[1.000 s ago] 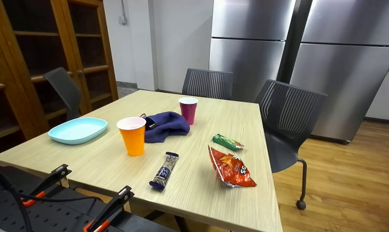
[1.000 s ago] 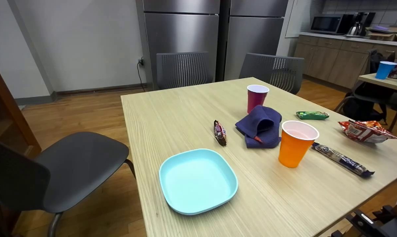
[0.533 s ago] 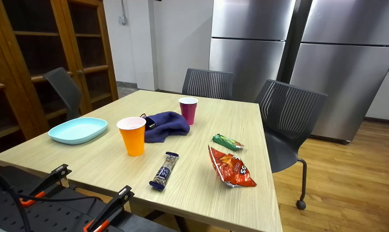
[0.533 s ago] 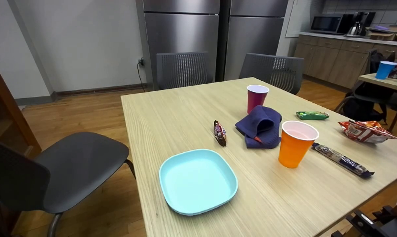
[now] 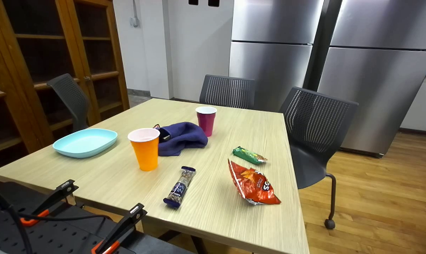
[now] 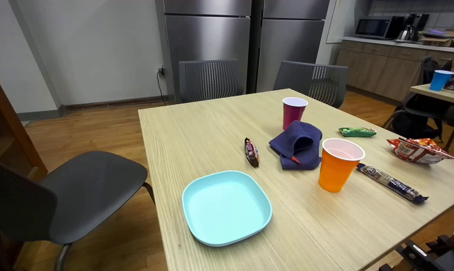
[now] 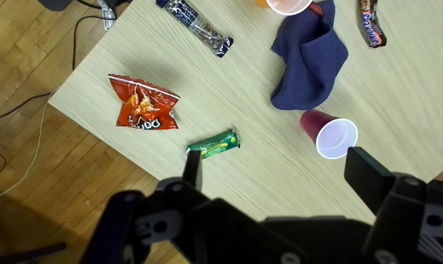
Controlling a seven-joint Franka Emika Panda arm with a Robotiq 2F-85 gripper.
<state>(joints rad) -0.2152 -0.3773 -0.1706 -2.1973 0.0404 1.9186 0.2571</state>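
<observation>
My gripper (image 7: 274, 152) is open and empty, high above the table. Only its dark fingertips (image 5: 193, 1) show at the top edge of an exterior view. In the wrist view, one finger overlaps the end of a green bar wrapper (image 7: 217, 142). The other is close beside the rim of a maroon cup (image 7: 318, 124) in that picture, with no contact visible. An orange cup (image 5: 147, 155) stands upright beside a crumpled navy cloth (image 5: 184, 135). A small red thing (image 7: 316, 9) pokes out of the cloth. A Snickers bar (image 6: 251, 152) lies near a light-blue plate (image 6: 227, 207).
A red Doritos bag (image 5: 255, 183) and a dark-wrapped nut bar (image 5: 180, 187) lie near the table's (image 5: 216, 218) front edge. Black clamps (image 5: 123, 225) sit at that edge. Chairs (image 5: 311, 134) stand around the table, with fridges (image 5: 269, 70) behind.
In an exterior view, the fingertips have come into the top of the picture, moving right and slightly down. The things on the table have not moved.
</observation>
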